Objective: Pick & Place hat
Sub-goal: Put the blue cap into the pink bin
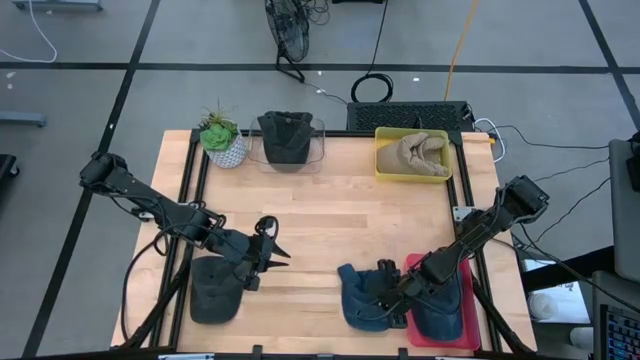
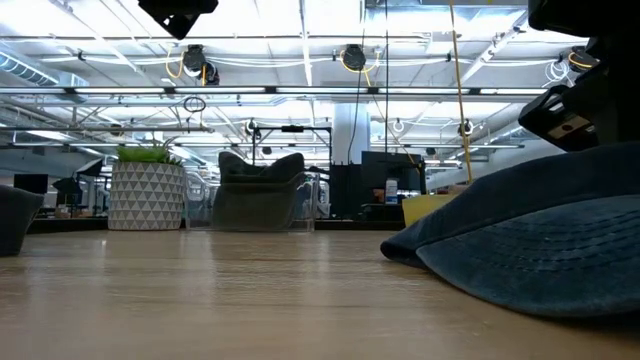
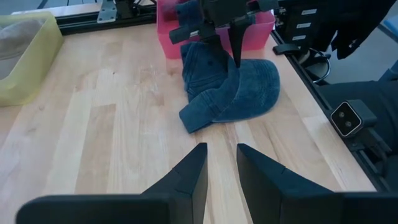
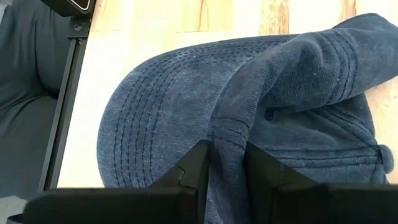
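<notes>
A blue denim hat (image 1: 358, 297) lies crumpled on the wooden table beside a pink tray (image 1: 417, 262), at the near right. The left wrist view shows the hat (image 3: 249, 93) with its brim flat on the wood. My right gripper (image 4: 227, 171) comes down on the hat (image 4: 155, 106) and is still slightly open around a raised fold of it. My left gripper (image 3: 221, 168) hangs slightly open over the table's middle left, pointing toward the blue hat, with nothing between its fingers. My right gripper has a raised ridge of the crown's cloth (image 4: 229, 134), next to the stitched brim, between its two fingers. The fingers (image 3: 236, 53) slant down onto it from the table's right. The hat still rests on the table, brim down.
The pink tray holds a second blue hat (image 1: 445, 310). A dark grey hat (image 1: 215, 290) lies at the near left under my left arm. Along the far edge stand a potted plant (image 1: 222, 140), a clear container with a dark hat (image 1: 287, 140) and a yellow bin with a tan hat (image 1: 412, 153).
</notes>
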Robot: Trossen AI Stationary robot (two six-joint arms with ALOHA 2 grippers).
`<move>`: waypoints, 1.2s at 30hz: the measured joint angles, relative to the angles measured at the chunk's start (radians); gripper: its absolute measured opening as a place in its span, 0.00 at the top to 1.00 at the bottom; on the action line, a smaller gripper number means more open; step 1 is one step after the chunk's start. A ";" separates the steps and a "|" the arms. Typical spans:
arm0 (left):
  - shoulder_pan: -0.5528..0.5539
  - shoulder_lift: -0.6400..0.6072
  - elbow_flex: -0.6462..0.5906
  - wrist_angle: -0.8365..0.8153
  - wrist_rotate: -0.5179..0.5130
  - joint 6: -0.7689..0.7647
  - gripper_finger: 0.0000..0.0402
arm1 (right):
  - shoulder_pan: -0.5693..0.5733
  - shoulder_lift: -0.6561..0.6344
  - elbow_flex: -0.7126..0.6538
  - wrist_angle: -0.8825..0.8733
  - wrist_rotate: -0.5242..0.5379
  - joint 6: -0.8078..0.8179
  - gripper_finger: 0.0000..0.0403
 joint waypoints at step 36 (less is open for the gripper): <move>0.000 0.000 0.000 0.002 0.000 -0.002 0.76 | -0.001 0.000 0.000 0.043 0.002 -0.022 0.85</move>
